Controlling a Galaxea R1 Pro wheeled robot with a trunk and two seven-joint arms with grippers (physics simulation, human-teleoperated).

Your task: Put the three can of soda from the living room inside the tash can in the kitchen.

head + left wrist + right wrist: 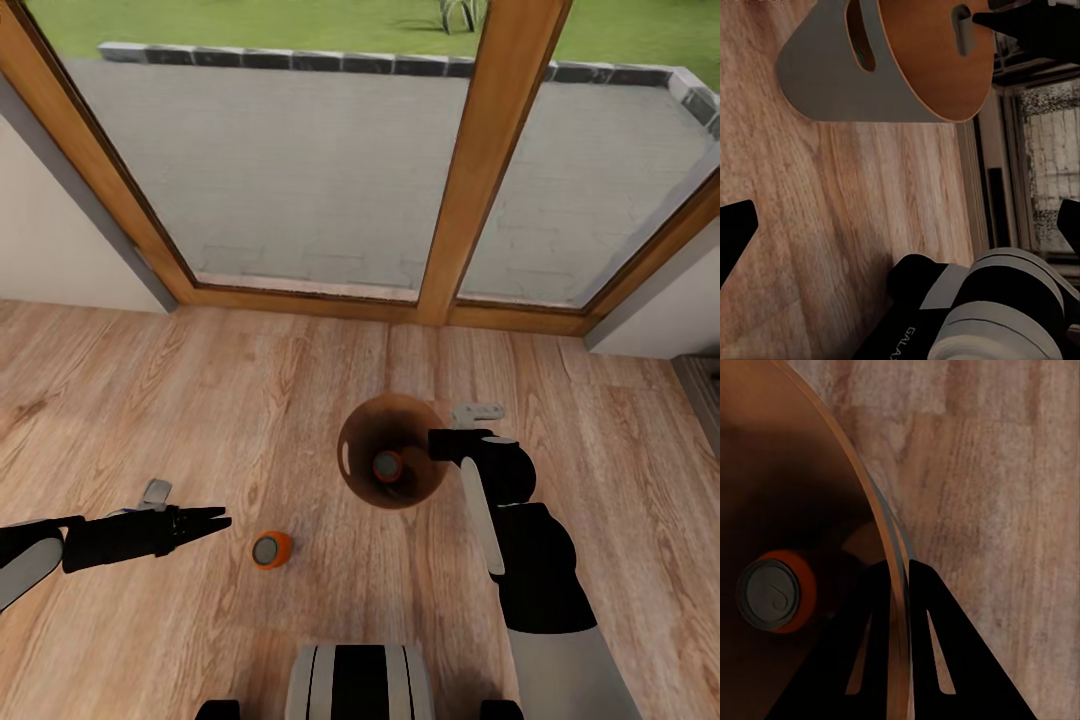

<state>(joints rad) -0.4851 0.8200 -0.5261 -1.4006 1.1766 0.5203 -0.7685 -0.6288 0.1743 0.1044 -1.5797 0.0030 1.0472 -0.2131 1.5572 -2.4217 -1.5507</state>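
Note:
The trash can [350, 478] stands upright on the wood floor near the glass doors, dark outside and brown inside. An orange can of soda [388, 466] stands at its bottom, also seen from above [776, 592]. My right gripper [437, 445] is shut on the trash can's rim [862, 487], one finger inside and one outside [898, 581]. A second orange can of soda [271, 550] stands on the floor left of the bin. My left gripper [218, 520] hovers open just left of that can, its fingers wide apart [902, 225], facing the bin [840, 75].
Wood-framed glass doors [495, 150] with a paved terrace behind them close off the far side. White wall sections flank them. My own base [358, 682] is at the near edge. A dark strip of furniture [705, 390] is at the far right.

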